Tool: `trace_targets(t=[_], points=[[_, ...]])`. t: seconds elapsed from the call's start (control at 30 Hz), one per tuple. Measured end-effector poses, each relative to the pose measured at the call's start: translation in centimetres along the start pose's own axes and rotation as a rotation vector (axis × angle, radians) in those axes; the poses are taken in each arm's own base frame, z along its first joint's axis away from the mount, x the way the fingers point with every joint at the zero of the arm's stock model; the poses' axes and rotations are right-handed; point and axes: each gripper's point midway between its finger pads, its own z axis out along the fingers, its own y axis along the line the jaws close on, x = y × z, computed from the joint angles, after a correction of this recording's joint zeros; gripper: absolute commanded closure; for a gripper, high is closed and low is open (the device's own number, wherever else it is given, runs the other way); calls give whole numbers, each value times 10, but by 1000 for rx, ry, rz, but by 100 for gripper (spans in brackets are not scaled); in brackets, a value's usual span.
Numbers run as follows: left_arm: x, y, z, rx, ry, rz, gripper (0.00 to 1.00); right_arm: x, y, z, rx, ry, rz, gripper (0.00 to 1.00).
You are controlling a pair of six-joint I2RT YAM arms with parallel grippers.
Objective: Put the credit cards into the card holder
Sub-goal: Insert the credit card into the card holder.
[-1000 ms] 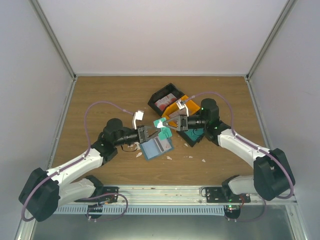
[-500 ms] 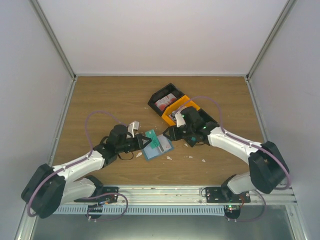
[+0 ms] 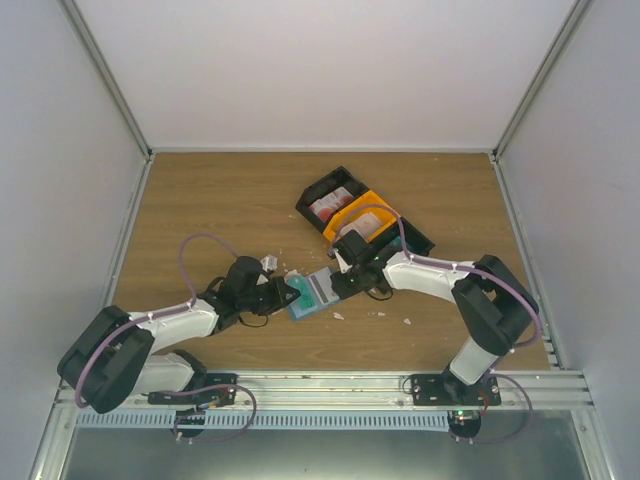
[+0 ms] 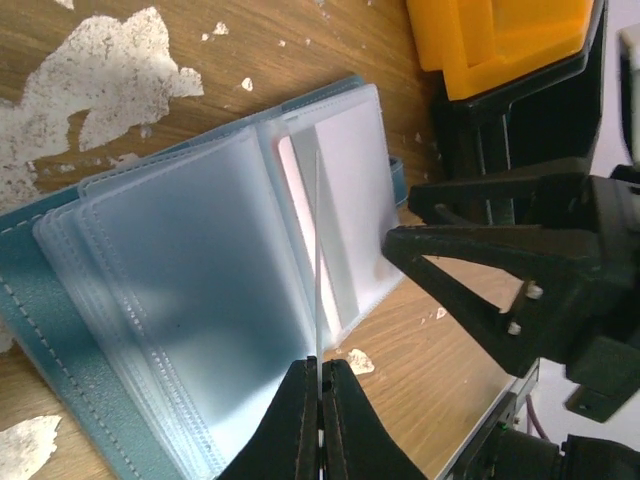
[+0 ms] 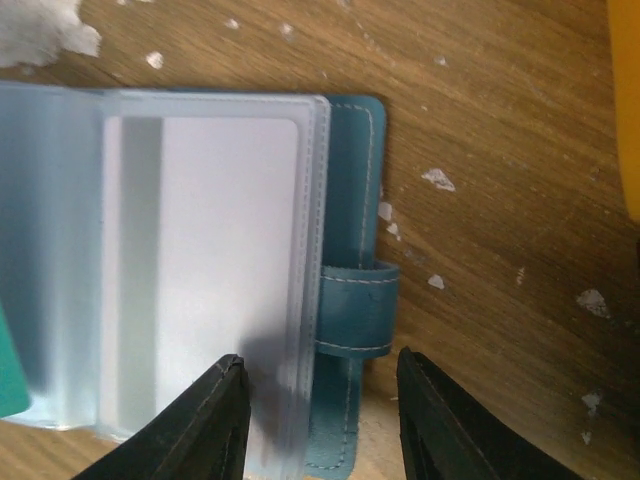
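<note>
**Desk:** What is the left tool (image 4: 320, 398) doing?

**Photographer:** Its jaws are shut tight, pinching a green card. In the wrist view the card stands edge-on between the fingertips.

**Desk:** And the right tool (image 5: 322, 425)?

**Photographer:** Its jaws are apart and grip nothing. It hangs low over the holder's strap side. One finger is above the clear pocket and the other above bare wood, with the strap (image 5: 358, 312) just ahead of the gap. I cannot tell whether either finger touches the pocket.

**Desk:** Where is the holder?

**Photographer:** It lies open on the counter (image 3: 220, 200), teal cover down and frosted pockets fanned upward. Seen from above, the two tools close on it from left and right.

**Desk:** Is any card in it?

**Photographer:** One pale card (image 5: 215, 260) sits inside the top pocket on the strap side. Its rounded corner shows through the plastic.

**Desk:** And the others?

**Photographer:** Red-blotched cards (image 3: 328, 208) lie in the black end compartment of the tray (image 4: 520, 50), which sits just beyond the holder. The tray's orange middle compartment is beside the right arm.

**Desk:** Anything else on the wood?

**Photographer:** White scraps (image 4: 110, 70) dot it. The largest is beside the holder's cover, and smaller flecks lie near the strap.
</note>
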Motion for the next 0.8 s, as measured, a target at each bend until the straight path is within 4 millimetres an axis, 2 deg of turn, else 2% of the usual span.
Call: trace_targets(t=[0.3,0.53,0.8], points=[[-6,-1,1,5,-30,-49,100,6,-5,6,27,23,11,65],[-5,3,1,18,-44,-75,100,10,-6,8,31,31,68,61],[0,5,10,50,-22,-74,100,11,-6,8,28,34,104,60]])
